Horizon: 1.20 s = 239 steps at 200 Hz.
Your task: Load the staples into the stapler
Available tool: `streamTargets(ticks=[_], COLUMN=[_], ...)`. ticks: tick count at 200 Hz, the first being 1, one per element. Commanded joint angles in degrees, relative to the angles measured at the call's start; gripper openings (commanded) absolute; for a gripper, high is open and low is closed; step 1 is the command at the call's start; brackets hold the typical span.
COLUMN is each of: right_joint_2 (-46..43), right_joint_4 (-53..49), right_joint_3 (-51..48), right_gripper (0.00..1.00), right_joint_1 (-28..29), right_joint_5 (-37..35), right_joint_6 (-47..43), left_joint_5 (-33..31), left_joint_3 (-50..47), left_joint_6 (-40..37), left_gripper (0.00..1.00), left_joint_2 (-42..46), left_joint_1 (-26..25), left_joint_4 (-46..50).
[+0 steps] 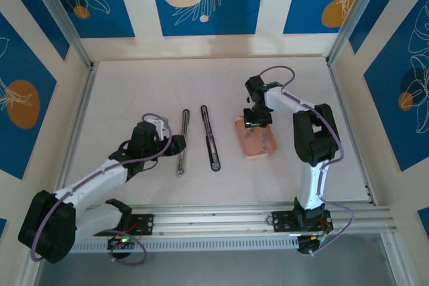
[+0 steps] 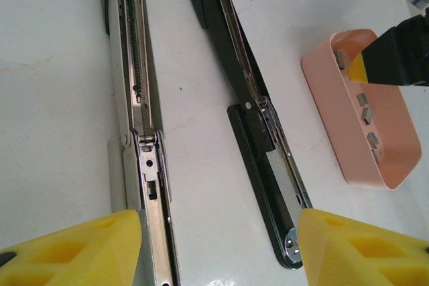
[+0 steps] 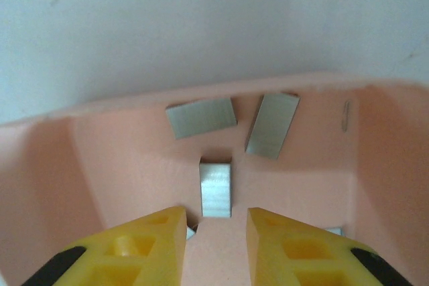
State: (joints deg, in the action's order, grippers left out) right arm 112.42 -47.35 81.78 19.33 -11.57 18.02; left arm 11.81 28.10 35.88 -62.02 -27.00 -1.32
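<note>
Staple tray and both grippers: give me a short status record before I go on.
silver stapler: opened flat on table
black stapler: opened flat, beside it, apart
tray: right of staplers, holds loose staples
right gripper: over tray, jaws open, one strip just ahead of tips, not gripped
left gripper: open, over silver stapler's middle, holding nothing

The top camera looks down on the whole table [image 1: 134, 92]. Both wrist cameras sit low and close. All three see the pink tray [image 1: 258, 147].
</note>
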Motion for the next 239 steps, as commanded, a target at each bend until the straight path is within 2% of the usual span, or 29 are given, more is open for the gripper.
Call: streamTargets(ticks=[1, 139, 197, 239], right_joint_2=[1.9, 6.7, 4.4, -0.8], right_joint_4=[0.3, 1.2, 1.3, 4.2], right_joint_3=[1.9, 3.5, 2.9, 0.0], right_gripper=[0.3, 0.28, 0.18, 0.12], right_joint_1=[-0.6, -0.7, -0.9, -1.3], right_joint_5=[1.5, 1.0, 3.5, 7.3], right_joint_6=[-1.1, -1.8, -1.8, -1.2], left_joint_5=[0.7, 0.4, 0.4, 0.5], left_joint_3=[1.0, 1.2, 1.1, 1.0], left_joint_6=[0.2, 0.0, 0.0, 0.0], left_gripper=[0.63, 0.63, 0.63, 0.62], left_joint_2=[-0.5, -0.6, -0.6, -0.5], left_joint_1=[0.7, 0.6, 0.7, 0.7], left_joint_4=[-1.6, -1.4, -1.5, -1.8])
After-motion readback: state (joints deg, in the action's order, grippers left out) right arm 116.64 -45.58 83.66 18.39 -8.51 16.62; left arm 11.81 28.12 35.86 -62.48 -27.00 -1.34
